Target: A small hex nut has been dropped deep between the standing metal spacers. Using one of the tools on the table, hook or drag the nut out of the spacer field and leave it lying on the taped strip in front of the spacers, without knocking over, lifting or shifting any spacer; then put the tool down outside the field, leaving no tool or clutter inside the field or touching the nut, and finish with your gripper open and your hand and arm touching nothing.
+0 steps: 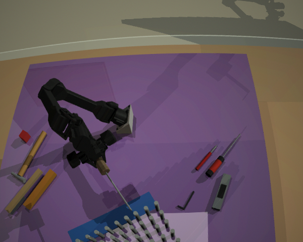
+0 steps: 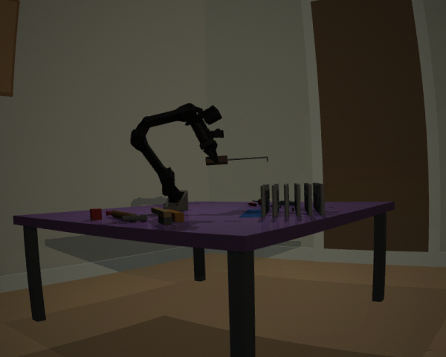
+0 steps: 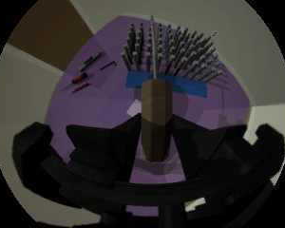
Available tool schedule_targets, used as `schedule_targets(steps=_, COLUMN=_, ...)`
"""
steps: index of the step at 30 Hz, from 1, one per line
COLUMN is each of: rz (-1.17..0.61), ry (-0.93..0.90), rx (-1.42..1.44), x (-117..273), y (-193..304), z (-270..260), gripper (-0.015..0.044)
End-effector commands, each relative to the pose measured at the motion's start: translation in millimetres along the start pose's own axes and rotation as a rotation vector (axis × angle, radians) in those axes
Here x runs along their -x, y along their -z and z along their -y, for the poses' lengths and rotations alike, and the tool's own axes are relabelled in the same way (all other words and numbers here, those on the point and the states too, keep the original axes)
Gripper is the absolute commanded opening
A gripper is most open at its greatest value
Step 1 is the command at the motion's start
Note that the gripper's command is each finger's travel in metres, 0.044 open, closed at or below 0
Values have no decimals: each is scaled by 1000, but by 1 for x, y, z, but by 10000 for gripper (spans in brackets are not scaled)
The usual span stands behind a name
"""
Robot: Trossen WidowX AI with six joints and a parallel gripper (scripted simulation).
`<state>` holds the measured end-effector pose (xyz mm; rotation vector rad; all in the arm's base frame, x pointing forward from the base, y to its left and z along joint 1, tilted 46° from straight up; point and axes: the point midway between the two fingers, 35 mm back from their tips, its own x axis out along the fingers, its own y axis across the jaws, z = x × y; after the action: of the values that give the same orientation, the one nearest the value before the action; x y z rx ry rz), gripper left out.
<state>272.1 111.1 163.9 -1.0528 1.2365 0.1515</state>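
Observation:
My gripper (image 1: 100,162) (image 2: 216,161) (image 3: 156,116) is shut on the brown wooden handle of a hook tool (image 1: 103,167) (image 2: 222,159) (image 3: 157,97). Its thin metal shaft points toward the spacer field, roughly level. In the exterior view, its short bent tip hangs well above the table, higher than the spacer tops. The metal spacers (image 1: 156,206) (image 2: 286,199) (image 3: 136,59) stand upright in rows. The blue taped strip (image 1: 104,219) (image 2: 249,213) (image 3: 196,89) lies in front of them. I cannot make out the nut in any view.
A small red screwdriver (image 1: 203,161), a larger screwdriver (image 1: 215,166), a hex key (image 1: 189,199) and a grey cutter-like tool (image 1: 225,179) lie to one side. A hammer (image 1: 33,153), two bars (image 1: 24,191) (image 1: 40,189) and a red cube (image 1: 24,136) lie opposite.

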Motion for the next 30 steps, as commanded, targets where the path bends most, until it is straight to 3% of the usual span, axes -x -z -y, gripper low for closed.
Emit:
schedule_targets(steps=1, rz=-23, ry=40, rx=-42, x=-1, y=26, z=21, gripper=0)
schedule_targets(steps=11, rz=-38, ry=59, rx=-69, x=-6, y=41, z=33, gripper=0)
schedule_targets(steps=30, rz=-34, ry=43, rx=-76, x=-90, y=72, z=39, gripper=0)
